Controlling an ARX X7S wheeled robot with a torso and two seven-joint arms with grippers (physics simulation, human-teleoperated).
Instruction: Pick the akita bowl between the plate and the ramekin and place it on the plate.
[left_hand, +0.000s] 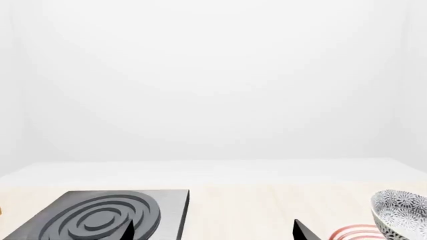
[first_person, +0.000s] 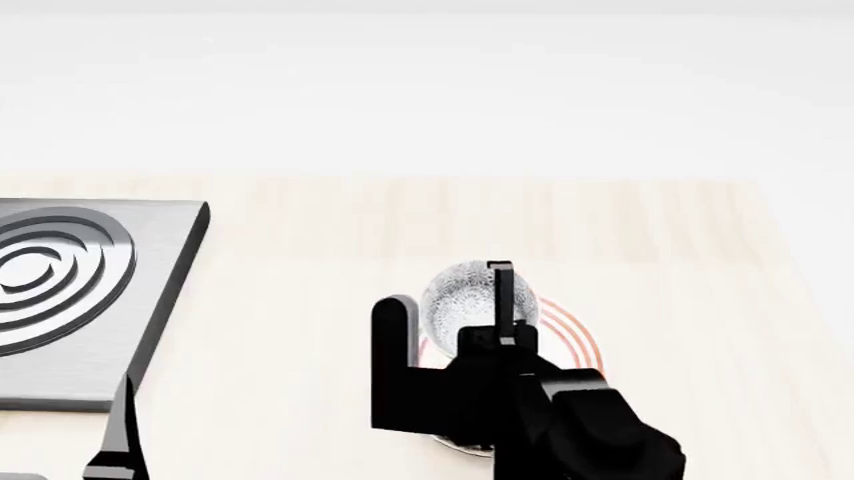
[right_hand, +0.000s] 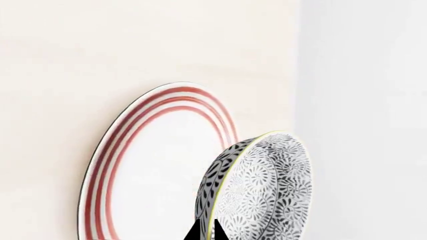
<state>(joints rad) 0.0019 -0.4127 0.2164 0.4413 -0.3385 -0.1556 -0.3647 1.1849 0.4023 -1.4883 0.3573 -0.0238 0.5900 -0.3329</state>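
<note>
My right gripper is shut on the rim of the akita bowl, one fingertip on each side of its wall. The bowl has a grey-and-white flower pattern and is tilted on its side above the plate, a white plate with red rings. In the head view the bowl hangs over the plate, with the right gripper at its rim. The left wrist view shows the bowl and a bit of the plate off to one side. My left gripper is open and holds nothing. The ramekin is out of view.
A grey metal hob with ring-shaped burners lies at the left of the pale wooden table; it also shows below my left gripper. The table ends at the right and at the far side against a white wall.
</note>
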